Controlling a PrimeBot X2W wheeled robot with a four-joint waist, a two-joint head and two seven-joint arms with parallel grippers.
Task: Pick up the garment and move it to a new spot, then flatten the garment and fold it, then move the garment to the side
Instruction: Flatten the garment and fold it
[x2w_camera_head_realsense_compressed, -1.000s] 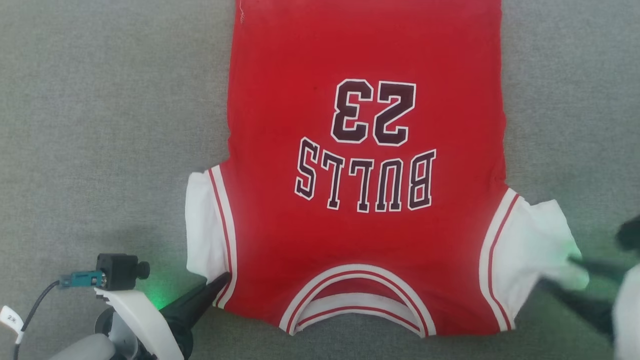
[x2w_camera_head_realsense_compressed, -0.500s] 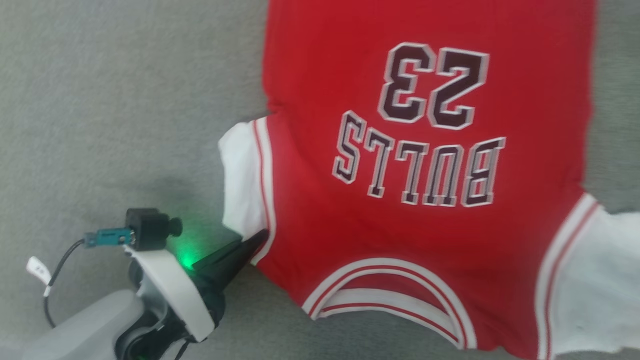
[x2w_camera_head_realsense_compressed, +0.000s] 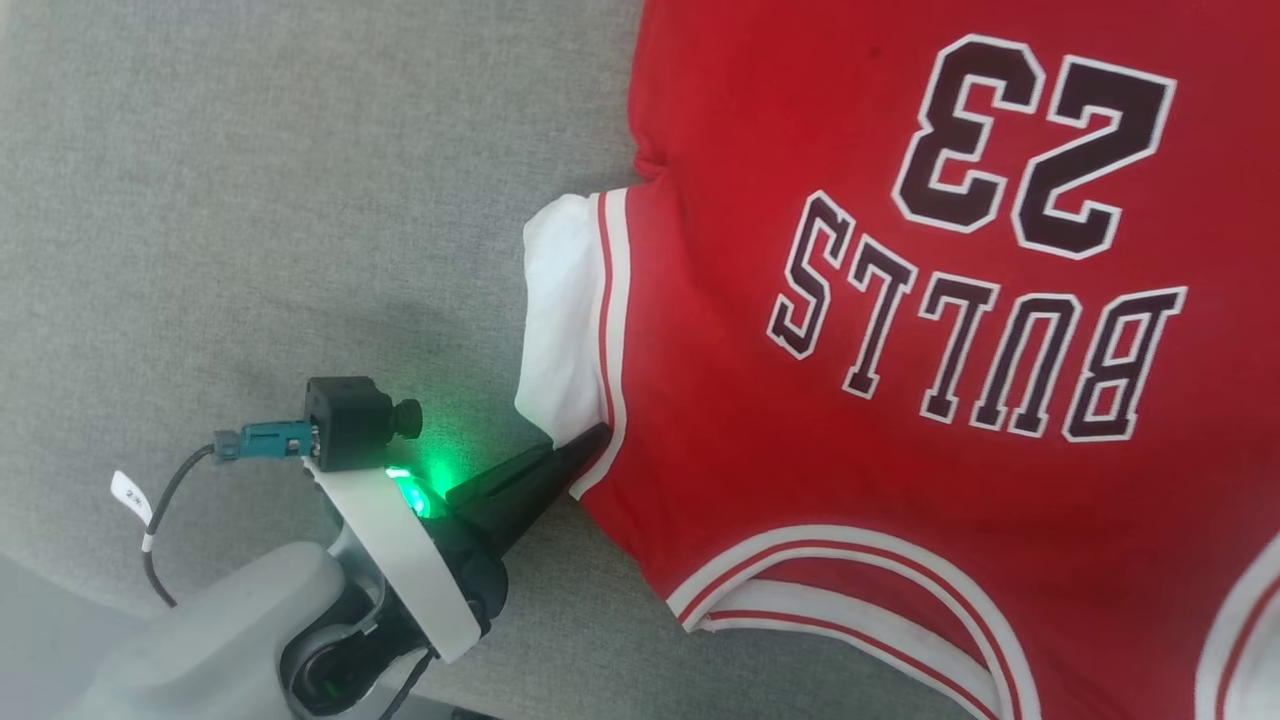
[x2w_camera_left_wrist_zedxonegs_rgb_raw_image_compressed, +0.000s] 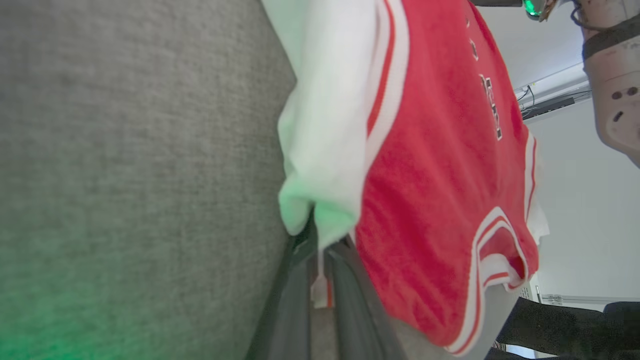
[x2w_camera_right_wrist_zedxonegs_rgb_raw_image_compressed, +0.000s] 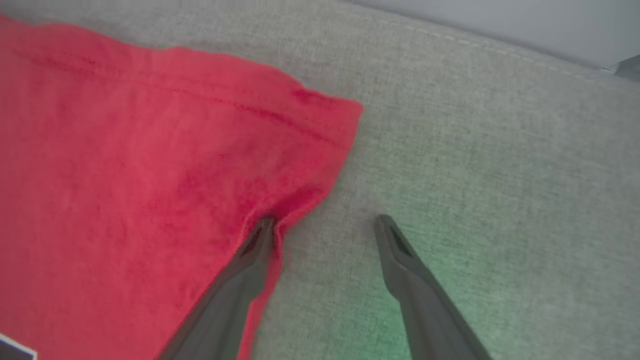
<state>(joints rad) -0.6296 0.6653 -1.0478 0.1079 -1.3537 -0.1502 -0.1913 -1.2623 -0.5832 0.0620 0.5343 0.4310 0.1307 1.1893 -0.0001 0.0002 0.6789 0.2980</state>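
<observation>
The garment (x2w_camera_head_realsense_compressed: 850, 450), a red jersey with white sleeves and a black 23, lies flat on the grey surface, its collar toward me. My left gripper (x2w_camera_head_realsense_compressed: 590, 440) is shut on the lower corner of the jersey's white left sleeve (x2w_camera_head_realsense_compressed: 560, 320). In the left wrist view the fingers (x2w_camera_left_wrist_zedxonegs_rgb_raw_image_compressed: 300, 280) pinch that sleeve's edge beside the red body (x2w_camera_left_wrist_zedxonegs_rgb_raw_image_compressed: 435, 175). In the right wrist view my right gripper (x2w_camera_right_wrist_zedxonegs_rgb_raw_image_compressed: 325, 222) is open at a red hem corner (x2w_camera_right_wrist_zedxonegs_rgb_raw_image_compressed: 125, 150). Its left finger (x2w_camera_right_wrist_zedxonegs_rgb_raw_image_compressed: 250, 265) touches the puckered cloth edge and the other rests over bare surface.
The grey fabric surface (x2w_camera_head_realsense_compressed: 250, 200) stretches out left of the jersey. Its stitched edge (x2w_camera_right_wrist_zedxonegs_rgb_raw_image_compressed: 475, 50) runs close beyond the hem corner, with a pale wall behind. The right arm (x2w_camera_left_wrist_zedxonegs_rgb_raw_image_compressed: 612, 75) stands beyond the jersey in the left wrist view.
The head camera has swung, so the jersey now sits further right and higher in the picture. My left gripper keeps its hold on the sleeve corner.
</observation>
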